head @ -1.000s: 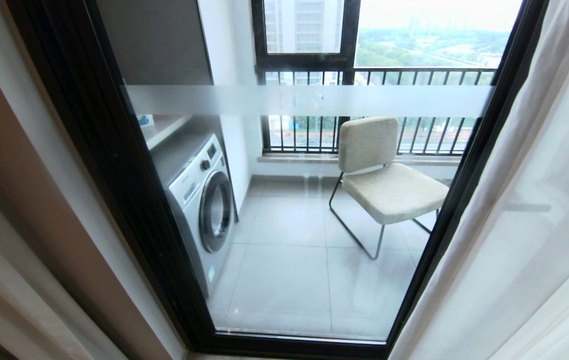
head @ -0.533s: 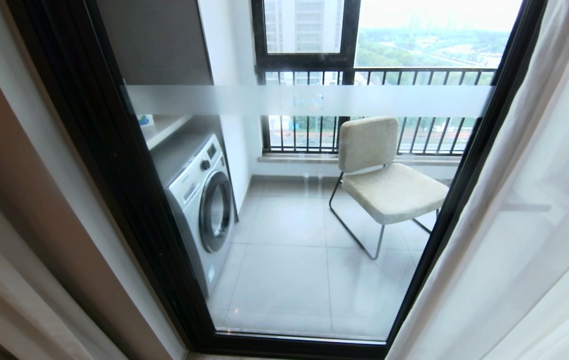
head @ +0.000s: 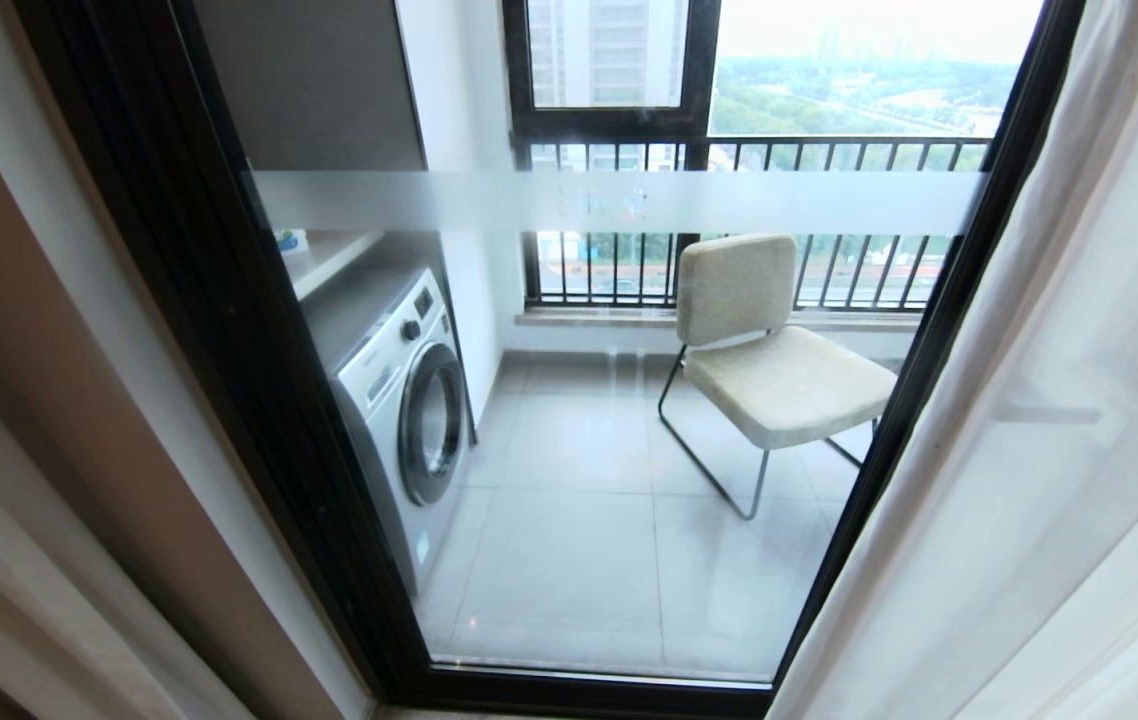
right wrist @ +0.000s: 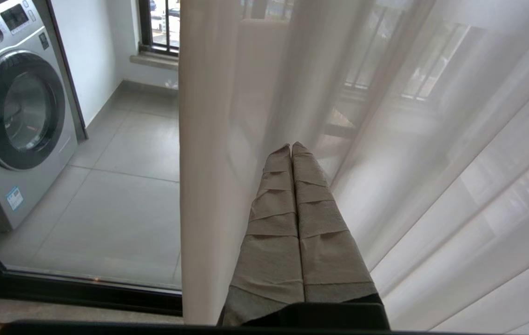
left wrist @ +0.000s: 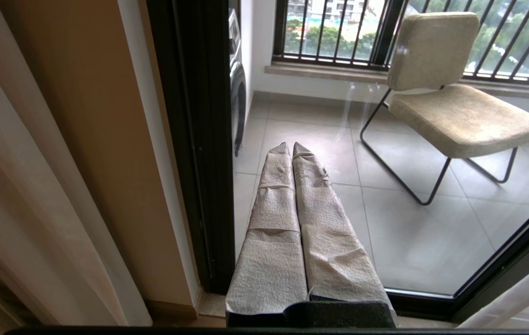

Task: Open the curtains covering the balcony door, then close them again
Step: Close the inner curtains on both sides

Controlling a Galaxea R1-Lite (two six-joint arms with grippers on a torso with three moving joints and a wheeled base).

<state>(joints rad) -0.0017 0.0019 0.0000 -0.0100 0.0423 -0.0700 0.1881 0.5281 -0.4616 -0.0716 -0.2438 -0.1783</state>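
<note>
The balcony door (head: 579,520) is a glass panel in a thick dark frame (head: 229,300) with a frosted band (head: 429,200) across it, and it stands uncovered in the middle. A sheer white curtain (head: 1049,450) hangs at the right over the frame's edge. A cream curtain (left wrist: 27,209) hangs at the left by the tan wall. Neither gripper shows in the head view. My right gripper (right wrist: 291,145) is shut just in front of the sheer curtain (right wrist: 432,163), beside its hanging edge (right wrist: 204,186), with no fabric visible between its fingers. My left gripper (left wrist: 291,145) is shut, low before the glass near the left frame (left wrist: 199,163).
Behind the glass stand a washing machine (head: 399,400) at the left and a beige chair (head: 769,350) on a tiled balcony floor. A dark-framed window with a railing (head: 729,150) lies beyond. The door's bottom rail (head: 579,690) runs along the floor.
The sheer curtain's edge on the right has drifted slightly leftward over the door frame. Nothing else has visibly changed.
</note>
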